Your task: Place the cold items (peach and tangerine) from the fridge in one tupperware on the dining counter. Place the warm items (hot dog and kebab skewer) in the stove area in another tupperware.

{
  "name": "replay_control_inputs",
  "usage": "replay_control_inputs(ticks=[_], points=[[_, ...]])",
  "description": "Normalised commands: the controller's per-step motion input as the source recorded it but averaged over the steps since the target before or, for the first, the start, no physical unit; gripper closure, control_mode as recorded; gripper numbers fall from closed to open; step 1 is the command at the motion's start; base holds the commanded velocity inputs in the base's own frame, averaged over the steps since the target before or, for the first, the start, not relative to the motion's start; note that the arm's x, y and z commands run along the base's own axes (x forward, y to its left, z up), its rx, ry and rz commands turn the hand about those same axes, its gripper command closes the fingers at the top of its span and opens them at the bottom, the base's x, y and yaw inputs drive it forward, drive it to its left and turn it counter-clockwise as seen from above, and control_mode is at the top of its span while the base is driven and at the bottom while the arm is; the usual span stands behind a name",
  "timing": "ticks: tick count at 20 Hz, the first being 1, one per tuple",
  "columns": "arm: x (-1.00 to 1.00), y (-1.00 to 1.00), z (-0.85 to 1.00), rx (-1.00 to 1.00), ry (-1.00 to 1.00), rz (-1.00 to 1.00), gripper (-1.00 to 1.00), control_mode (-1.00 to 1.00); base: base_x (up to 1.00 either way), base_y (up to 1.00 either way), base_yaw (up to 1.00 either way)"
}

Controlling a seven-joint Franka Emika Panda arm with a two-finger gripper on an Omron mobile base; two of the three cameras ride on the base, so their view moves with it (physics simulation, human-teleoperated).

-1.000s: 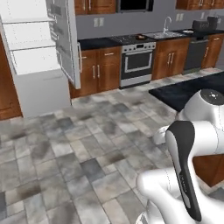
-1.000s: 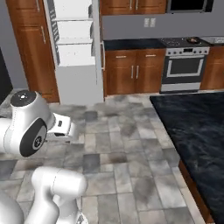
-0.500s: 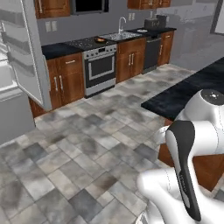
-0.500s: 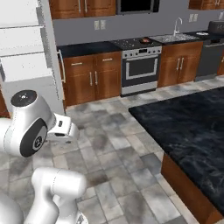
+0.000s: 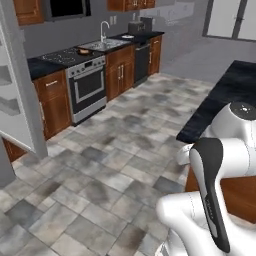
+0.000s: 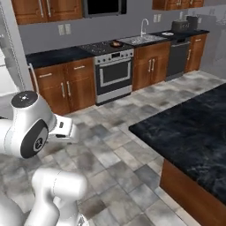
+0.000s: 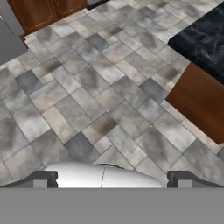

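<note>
Left base view: the stove (image 5: 82, 80) stands against the far wall with a dark cooktop and a steel oven front. A small orange-brown item (image 5: 83, 50) lies on the cooktop, at its right end – too small to tell whether it is the hot dog or the kebab skewer. Right of the stove come the sink (image 5: 106, 44) with its tall faucet, then a dark dishwasher (image 5: 142, 62). Left of the stove, an open white fridge door (image 5: 17, 100) fills the picture's edge. Well in front of the stove and to its right, the dark dining counter (image 5: 225, 100) shows past the arm's white elbow.

Right base view: the stove (image 6: 114, 73) sits mid-wall under a black microwave (image 6: 103, 6), the same small orange item (image 6: 115, 43) on its cooktop's right side. Sink (image 6: 143, 38) just right of the stove. The dining counter (image 6: 190, 128) lies well in front of the stove, to the right, its black marbled top bare where visible.

Hand view: the gripper (image 7: 112, 178) hangs over grey floor tiles (image 7: 87, 100), fingers spread wide apart – nothing between them. A corner of the dining counter (image 7: 203, 39) with its brown side panel shows at the upper right.
</note>
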Motion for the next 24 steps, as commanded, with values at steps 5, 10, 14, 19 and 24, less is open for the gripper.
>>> replay_control_inputs(ticks=[5,10,14,19,24], points=[[0.0,0.0,0.0,0.0,0.0,0.0,-1.0,1.0,1.0,0.76,-0.41],[0.0,0.0,0.0,0.0,0.0,0.0,-1.0,1.0,1.0,0.71,-0.39],[0.0,0.0,0.0,0.0,0.0,0.0,-1.0,1.0,1.0,0.4,-0.34],[0.0,0.0,0.0,0.0,0.0,0.0,-1.0,1.0,1.0,0.09,-0.26],[0.0,0.0,0.0,0.0,0.0,0.0,-1.0,1.0,1.0,0.04,-0.17]])
